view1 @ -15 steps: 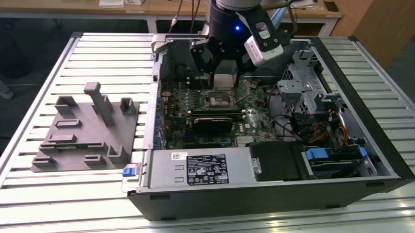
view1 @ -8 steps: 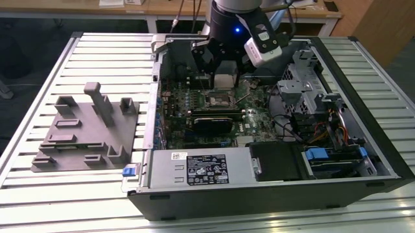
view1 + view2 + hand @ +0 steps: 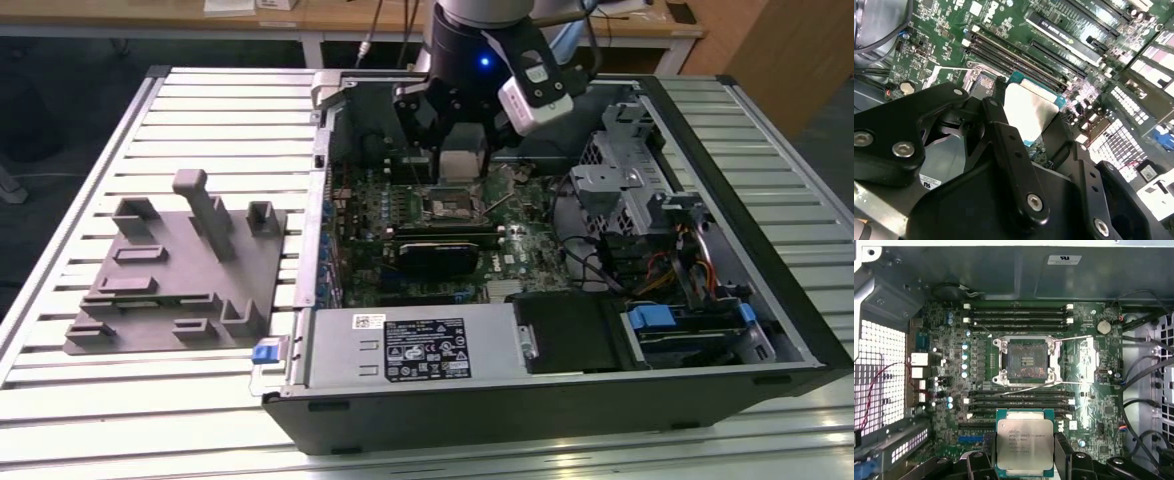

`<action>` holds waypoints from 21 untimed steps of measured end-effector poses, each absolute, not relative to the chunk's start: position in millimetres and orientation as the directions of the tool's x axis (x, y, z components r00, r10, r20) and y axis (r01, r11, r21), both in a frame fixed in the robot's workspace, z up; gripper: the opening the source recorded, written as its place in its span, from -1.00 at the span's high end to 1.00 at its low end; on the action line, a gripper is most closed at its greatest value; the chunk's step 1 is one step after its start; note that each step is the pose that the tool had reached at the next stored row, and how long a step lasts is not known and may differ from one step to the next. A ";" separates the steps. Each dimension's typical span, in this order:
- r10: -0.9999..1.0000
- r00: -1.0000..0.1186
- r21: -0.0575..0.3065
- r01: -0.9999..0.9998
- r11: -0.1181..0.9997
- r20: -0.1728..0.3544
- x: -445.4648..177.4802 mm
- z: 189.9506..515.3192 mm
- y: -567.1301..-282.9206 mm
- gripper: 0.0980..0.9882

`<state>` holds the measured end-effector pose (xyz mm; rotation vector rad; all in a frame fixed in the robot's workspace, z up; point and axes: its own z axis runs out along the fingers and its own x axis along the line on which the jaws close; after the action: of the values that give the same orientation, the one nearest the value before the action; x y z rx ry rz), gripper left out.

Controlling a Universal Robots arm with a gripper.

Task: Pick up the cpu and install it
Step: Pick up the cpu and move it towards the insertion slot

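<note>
Slatted metal counter (image 3: 134, 420) carrying an open computer case (image 3: 534, 420) laid on its side, with a grey fixture block (image 3: 174, 270) on the exterior view's left. I have the arm hanging over the motherboard (image 3: 1089, 405) inside the case. The tool (image 3: 1025, 460) is narrowed onto the cpu (image 3: 1024, 440), a black finger (image 3: 1063, 452) on each of two opposite edges. That leaves the silvery top facing up and the underside free for seating. The chip is carried flat, roughly level with the board. I judge it is above the board and not touching it, though I can't be sure. In the first wrist view the socket (image 3: 1026, 360) lies open with nothing in it. It is apart from the chip, with the memory slots (image 3: 1019, 402) between them. The edge grip probably keeps the fingers off the contacts. Install not yet done.
</note>
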<state>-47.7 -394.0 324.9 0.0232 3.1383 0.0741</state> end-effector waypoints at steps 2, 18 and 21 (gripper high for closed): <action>0.015 -1.000 0.047 0.015 0.999 -0.002 -47.7 322.5 -391.7 0.00; 0.015 -1.000 0.047 0.015 0.999 -0.002 -46.3 303.4 -371.4 0.00; 0.015 -1.000 0.047 0.015 0.999 -0.002 -44.7 299.7 -368.6 0.00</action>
<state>-44.7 -368.6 299.7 0.0234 3.1384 0.0741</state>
